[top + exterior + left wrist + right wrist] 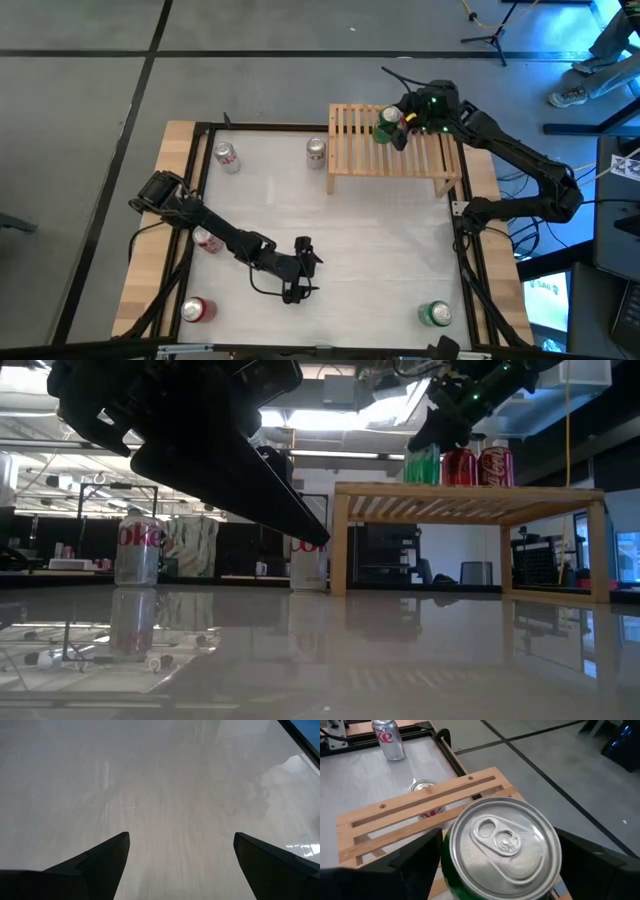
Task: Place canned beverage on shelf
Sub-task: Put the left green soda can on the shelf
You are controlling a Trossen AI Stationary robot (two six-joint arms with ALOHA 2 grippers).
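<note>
Loose between the right gripper's open fingers, a green can stands on the shelf beside two red cans, while the left gripper hangs wide open and empty over the table.

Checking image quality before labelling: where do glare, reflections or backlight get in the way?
Low view: the glossy table mirrors the silver can and the shelf; the left arm is a backlit silhouette. Left wrist view: pale sheen on the tabletop. High view: even light.
</note>
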